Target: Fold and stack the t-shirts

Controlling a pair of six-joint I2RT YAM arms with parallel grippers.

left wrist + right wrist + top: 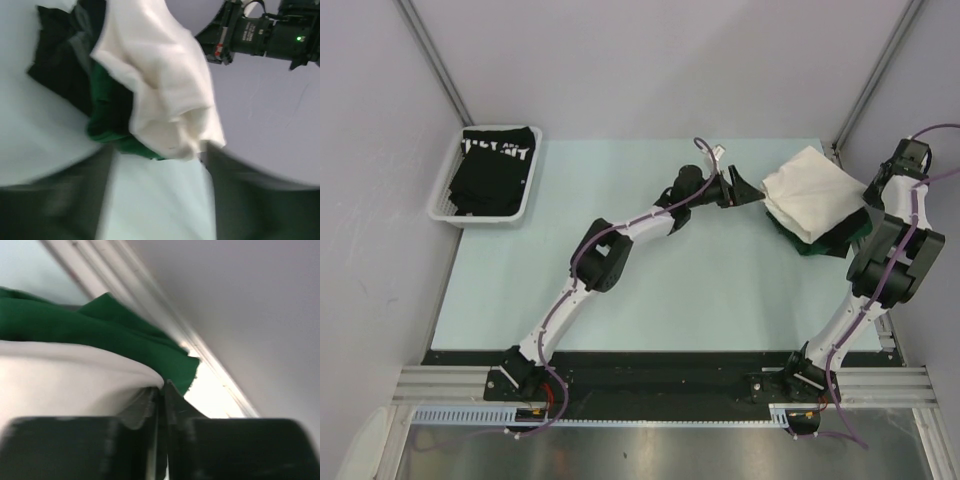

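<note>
Top external view: a white t-shirt (810,188) tops a folded pile at the far right of the counter (670,290). A dark green t-shirt (802,244) and a plain black t-shirt (850,232) peek out beneath it. The left tool (744,190) sits just beside the pile's left edge, fingers spread and holding nothing. A white mesh basket (445,205) at the far left corner holds a black t-shirt with white lettering (496,165).

Left wrist view shows the layers edge-on, white over green over black, with blurred fingers parted below.

Right wrist view shows the right tool (162,390). Its fingers are pressed together at the white shirt's edge, and I cannot tell whether any cloth is caught between them.
</note>
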